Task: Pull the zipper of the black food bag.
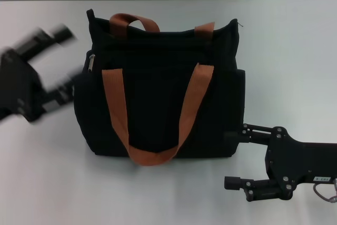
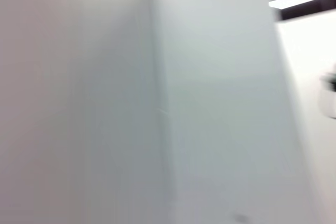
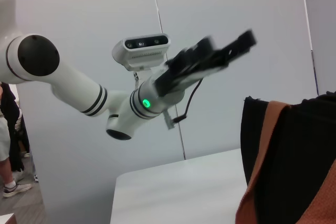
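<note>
My left gripper point(image 1: 63, 59) is spread open in the air, near the bag point(image 1: 163, 93) on the table point(image 1: 295, 51). The zipper point(image 1: 90, 62) sits at that near corner. I should go slow, then pinch it. My right gripper point(image 1: 234, 159), also open, waits beside the bag.

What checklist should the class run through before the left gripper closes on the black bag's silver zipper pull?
1. Black fabric food bag stands upright on the white table: ok.
2. Silver metal zipper pull in view: ok.
3. Left gripper open: ok.
4. Pull between its fingers: not ok, gripper is beside the bag.
5. Right gripper steadying the bag: cannot tell.
6. Orange-brown straps clear of the pull: ok.
</note>
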Available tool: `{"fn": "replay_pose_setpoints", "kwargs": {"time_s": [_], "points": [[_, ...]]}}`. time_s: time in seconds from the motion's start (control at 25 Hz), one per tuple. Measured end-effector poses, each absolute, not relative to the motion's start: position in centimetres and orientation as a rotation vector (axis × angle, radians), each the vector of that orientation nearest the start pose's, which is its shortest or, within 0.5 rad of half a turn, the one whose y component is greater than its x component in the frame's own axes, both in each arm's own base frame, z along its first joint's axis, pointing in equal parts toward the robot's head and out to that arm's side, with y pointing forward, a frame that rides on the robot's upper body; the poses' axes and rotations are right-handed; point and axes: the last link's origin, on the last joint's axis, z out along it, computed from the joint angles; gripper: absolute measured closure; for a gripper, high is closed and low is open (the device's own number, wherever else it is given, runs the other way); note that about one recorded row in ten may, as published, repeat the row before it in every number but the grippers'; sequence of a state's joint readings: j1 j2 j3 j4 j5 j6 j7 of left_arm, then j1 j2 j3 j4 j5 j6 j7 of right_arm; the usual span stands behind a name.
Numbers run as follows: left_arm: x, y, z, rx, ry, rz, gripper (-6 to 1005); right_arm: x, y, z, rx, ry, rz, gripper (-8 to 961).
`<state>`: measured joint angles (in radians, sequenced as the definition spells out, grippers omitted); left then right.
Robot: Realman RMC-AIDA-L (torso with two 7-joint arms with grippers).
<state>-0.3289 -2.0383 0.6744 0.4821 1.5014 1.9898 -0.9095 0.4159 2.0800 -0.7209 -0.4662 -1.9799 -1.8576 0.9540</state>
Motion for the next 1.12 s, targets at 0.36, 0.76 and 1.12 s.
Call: {"fn": "replay_pose_setpoints", "kwargs": {"time_s": [0.36,0.76,1.12], "points": [[-30.9,28.2,7.0,-2.405,-0.246,-0.974,200,27.1,24.4,-2.5,-2.899,0.275,1.032,137],[-30.7,30.5,4.5,-2.507,-0.278,-0.785,201,27.2,24.2,-2.4,-2.898,0.276,1.035,137],[-30.3,32.1,3.9,-2.472,-0.189,-0.707,216,27.2,24.2,-2.3,-2.895,0.284,1.039,137]]}}
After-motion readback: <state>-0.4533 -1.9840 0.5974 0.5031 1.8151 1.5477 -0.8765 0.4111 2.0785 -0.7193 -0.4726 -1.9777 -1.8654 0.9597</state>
